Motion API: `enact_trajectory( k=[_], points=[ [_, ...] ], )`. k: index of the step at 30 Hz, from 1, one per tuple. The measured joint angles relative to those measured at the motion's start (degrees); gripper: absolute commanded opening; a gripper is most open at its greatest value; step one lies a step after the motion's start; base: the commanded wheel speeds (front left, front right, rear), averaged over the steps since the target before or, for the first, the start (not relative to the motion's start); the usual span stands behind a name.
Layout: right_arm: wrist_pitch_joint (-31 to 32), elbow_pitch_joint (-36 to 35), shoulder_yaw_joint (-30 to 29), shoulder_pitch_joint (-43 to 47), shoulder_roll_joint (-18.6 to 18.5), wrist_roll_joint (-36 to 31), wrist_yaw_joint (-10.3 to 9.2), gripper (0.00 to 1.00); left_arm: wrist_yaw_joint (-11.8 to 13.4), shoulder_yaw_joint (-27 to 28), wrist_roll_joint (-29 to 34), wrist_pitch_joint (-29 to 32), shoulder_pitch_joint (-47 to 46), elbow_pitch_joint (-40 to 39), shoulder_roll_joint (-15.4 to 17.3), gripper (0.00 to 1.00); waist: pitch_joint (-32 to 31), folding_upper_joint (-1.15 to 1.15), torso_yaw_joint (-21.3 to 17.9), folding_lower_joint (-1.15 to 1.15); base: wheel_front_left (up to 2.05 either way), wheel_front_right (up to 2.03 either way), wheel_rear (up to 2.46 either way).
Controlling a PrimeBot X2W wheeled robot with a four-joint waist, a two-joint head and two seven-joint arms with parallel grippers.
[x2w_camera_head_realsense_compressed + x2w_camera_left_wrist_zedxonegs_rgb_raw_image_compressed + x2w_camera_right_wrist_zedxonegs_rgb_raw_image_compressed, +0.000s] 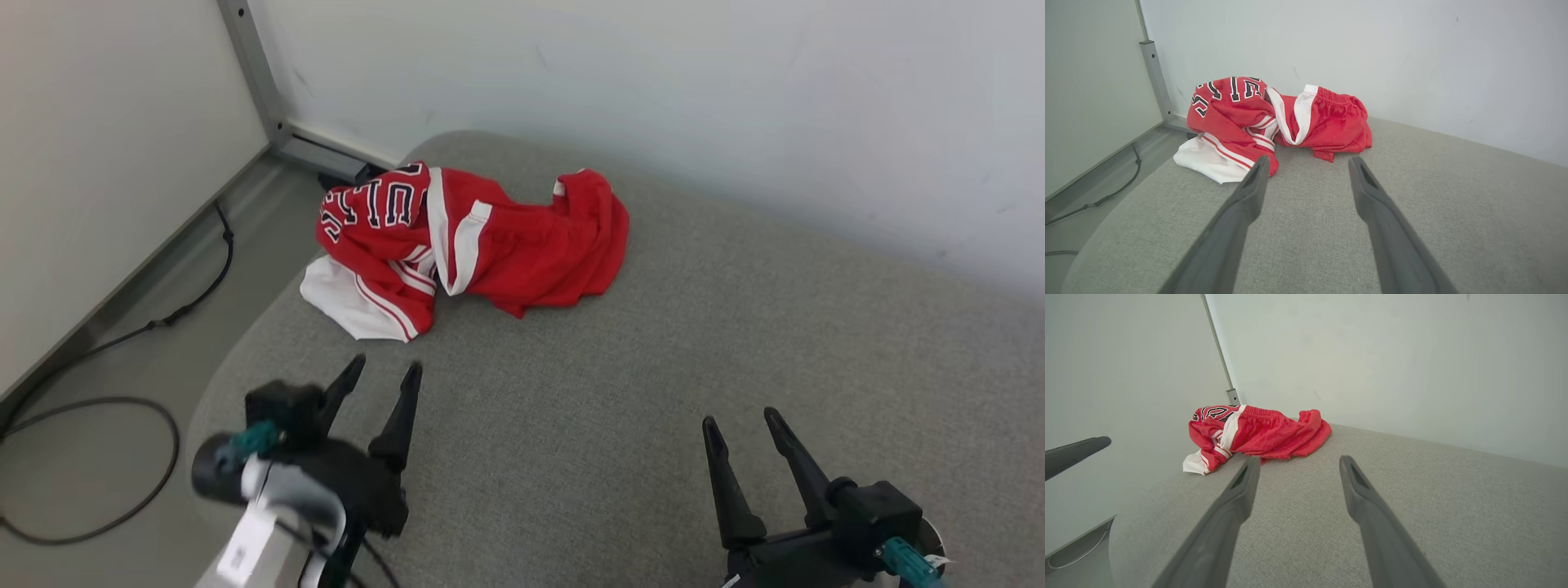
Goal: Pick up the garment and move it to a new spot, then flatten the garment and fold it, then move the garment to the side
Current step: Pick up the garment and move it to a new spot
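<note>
Overhead, cable near garment; wrist views reveal waistband; left gripper, right gripper splayed, empty

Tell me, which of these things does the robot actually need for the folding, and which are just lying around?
For the job:
- red garment, crumpled at the far left of the grey padded surface
- left gripper and right gripper, both open

Just lying about:
- black cable on the floor
- metal post by the wall
</note>
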Motion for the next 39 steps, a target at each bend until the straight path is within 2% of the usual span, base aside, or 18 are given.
enact_trajectory(
  k=[6, 11, 17, 26, 28, 32, 38, 39],
  points=[
    [1.43, -6.34, -0.13, 2.75, -2.13, -0.60, 0.12, 1.00, -0.82, -0.05, 0.23, 4.90, -10.11, 4.95, -2.56, 1.00, 3.86, 0.00, 0.36, 0.01, 0.00, 0.00, 0.00],
    [3.00, -11.83, 0.76, 3.61, -2.58, -2.02, 0.12, 1.00, -0.25, 2.03, -0.22, 8.23, -13.63, 9.15, -1.94, 1.00, 7.17, 0.00, -0.71, 0.01, 0.00, 0.00, 0.00],
    [4.05, -18.16, -0.27, 6.15, -4.03, -2.59, -0.41, 1.00, 0.19, 3.97, -0.80, 10.57, -19.03, 12.43, -1.72, 1.00, 10.65, 0.00, -3.97, 0.01, 0.00, 0.00, 0.00],
    [7.14, -22.97, 1.29, 5.20, -4.94, -3.16, 0.08, 1.00, 1.31, 7.72, -2.77, 12.27, -22.64, 16.68, 1.15, 1.00, 16.42, 0.00, -9.75, 0.02, 0.00, 0.00, 0.00],
    [7.92, -23.76, 2.13, 3.68, -4.94, -3.57, 0.41, 1.00, 2.71, 8.84, -3.01, 12.52, -23.67, 17.40, 2.05, 1.00, 17.78, 0.01, -11.10, 0.01, 0.00, 0.00, 0.00],
    [9.10, -25.37, 2.98, 1.91, -5.03, -3.58, 1.09, 1.00, 3.76, 9.80, -2.98, 13.04, -25.99, 18.74, 4.36, 1.00, 20.57, 0.00, -13.79, 0.01, 0.00, 0.00, 0.00],
    [10.10, -26.55, 1.63, -1.09, -5.75, -3.58, 1.21, 1.00, 4.53, 10.28, -2.91, 13.45, -29.35, 20.93, 4.31, 1.00, 25.05, 0.01, -17.34, 0.01, 0.00, 0.00, 0.00],
    [10.11, -26.47, 1.18, -1.82, -5.80, -3.58, 1.21, 1.00, 4.57, 10.27, -2.91, 13.45, -30.06, 21.59, 4.15, 0.45, 25.66, 0.01, -17.96, 0.02, 0.00, 0.00, 0.00]
  ],
)
